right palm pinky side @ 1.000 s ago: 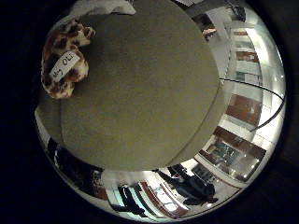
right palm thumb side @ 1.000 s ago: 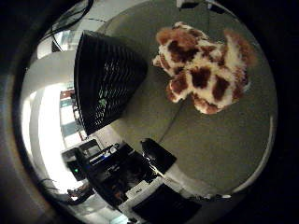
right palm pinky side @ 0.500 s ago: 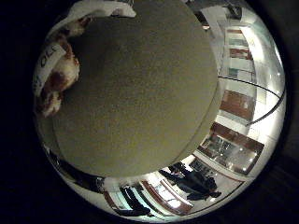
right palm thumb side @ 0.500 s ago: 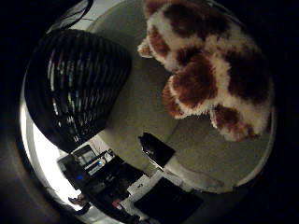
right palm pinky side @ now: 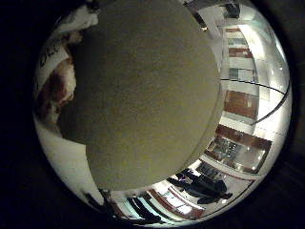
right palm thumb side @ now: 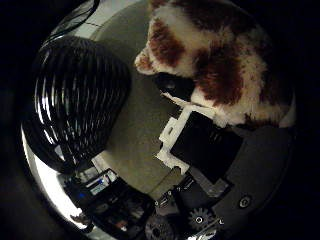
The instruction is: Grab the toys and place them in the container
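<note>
Fingers point(right palm thumb side: 197, 142) of hand point(right palm thumb side: 215, 170) curled against brown-and-white plush toy point(right palm thumb side: 220, 65), close to palm; firm hold unclear. Black ribbed container point(right palm thumb side: 75, 100) beside toy on tabletop point(right palm pinky side: 143, 95).

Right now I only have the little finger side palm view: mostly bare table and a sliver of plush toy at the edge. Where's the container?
Observer: The black ribbed container stands on the table beside the plush toy; the thumb side view shows it.
Operator: How close is the toy to the palm?
Observer: Very close; the thumb side view is largely filled by it.
Operator: Is the hand on it?
Observer: A part of the hand reaches in next to the toy; I cannot tell whether it grips.
</note>
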{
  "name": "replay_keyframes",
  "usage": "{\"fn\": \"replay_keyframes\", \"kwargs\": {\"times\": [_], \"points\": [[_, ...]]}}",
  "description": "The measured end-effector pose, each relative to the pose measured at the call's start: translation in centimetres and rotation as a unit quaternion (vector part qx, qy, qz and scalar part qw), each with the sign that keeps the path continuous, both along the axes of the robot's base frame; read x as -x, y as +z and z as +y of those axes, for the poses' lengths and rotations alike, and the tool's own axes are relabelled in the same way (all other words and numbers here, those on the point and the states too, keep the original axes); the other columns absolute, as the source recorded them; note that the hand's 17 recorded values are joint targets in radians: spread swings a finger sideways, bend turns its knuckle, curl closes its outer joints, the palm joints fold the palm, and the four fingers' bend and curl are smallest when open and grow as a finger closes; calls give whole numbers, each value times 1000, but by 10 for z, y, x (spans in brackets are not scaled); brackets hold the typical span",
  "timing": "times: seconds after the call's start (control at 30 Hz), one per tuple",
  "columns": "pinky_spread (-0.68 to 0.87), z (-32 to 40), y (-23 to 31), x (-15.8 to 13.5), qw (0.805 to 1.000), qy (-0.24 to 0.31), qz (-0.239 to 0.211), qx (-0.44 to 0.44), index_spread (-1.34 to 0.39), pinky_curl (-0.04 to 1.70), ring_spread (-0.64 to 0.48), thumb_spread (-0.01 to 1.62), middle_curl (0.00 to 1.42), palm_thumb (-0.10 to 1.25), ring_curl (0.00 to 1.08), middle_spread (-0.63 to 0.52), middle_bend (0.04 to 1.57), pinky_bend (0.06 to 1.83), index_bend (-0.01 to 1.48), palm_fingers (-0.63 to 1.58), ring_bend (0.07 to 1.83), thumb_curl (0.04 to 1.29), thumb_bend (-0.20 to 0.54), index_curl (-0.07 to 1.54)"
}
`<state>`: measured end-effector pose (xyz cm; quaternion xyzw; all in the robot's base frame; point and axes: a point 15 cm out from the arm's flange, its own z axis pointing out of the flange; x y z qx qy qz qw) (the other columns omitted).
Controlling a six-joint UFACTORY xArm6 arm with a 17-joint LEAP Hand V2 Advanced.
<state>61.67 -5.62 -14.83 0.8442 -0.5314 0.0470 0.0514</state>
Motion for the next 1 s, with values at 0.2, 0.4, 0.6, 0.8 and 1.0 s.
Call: {"fn": "replay_keyframes", "kwargs": {"times": [0.2,0.4,0.6,0.8,1.0], "points": [[-189,-18,12,-15,1000,3,-29,-1,-366,403,-246,974,884,1008,653,-262,1166,1621,992,1093,1381,439,2,884],[-168,-33,67,-45,997,-1,-71,5,-313,489,-248,943,921,1106,728,-213,1231,1640,1042,1066,1387,533,-10,931],[-166,-34,133,-50,995,6,-94,10,-291,551,-247,928,915,1116,781,-185,1259,1612,1059,1070,1363,599,-12,941],[-166,-32,197,-32,994,9,-109,13,-280,610,-250,919,901,1103,822,-172,1267,1580,1072,1074,1339,645,-15,942],[-169,-17,263,-1,993,16,-118,17,-275,666,-254,910,894,1103,853,-168,1279,1545,1078,1075,1323,683,-14,937]]}}
